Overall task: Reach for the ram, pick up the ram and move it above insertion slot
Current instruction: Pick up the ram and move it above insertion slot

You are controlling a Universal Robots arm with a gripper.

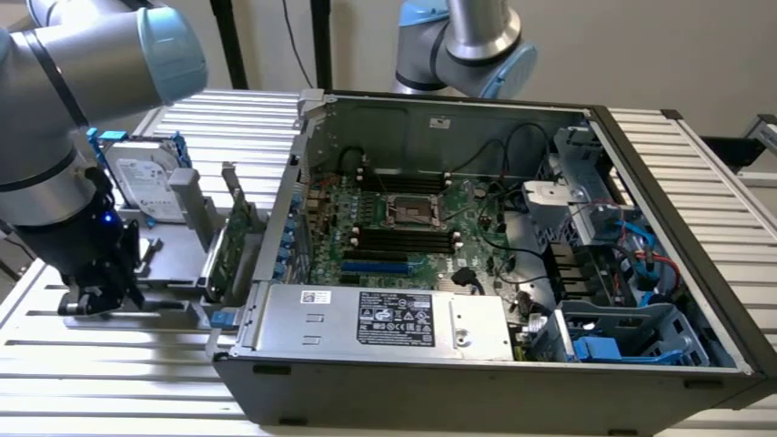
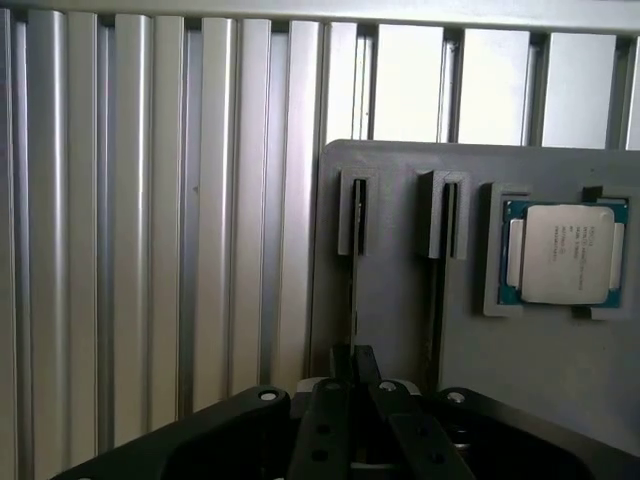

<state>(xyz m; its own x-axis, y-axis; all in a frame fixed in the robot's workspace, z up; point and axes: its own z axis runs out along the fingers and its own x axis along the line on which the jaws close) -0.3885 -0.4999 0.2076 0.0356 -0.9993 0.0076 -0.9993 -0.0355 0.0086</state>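
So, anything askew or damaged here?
Nothing stands out. The silver square processor chip sits level in a pocket of the grey plastic tray; the green expansion card stands upright beside the open dark-grey computer case.

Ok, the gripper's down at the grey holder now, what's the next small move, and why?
Probably ease straight up, with no sideways shift. The gripper sits in line with the thin edge-on strip, likely the ram, standing in the grey holder, in the slot farther from the processor. Whether it is gripped yet I cannot tell, so I would lift gently.
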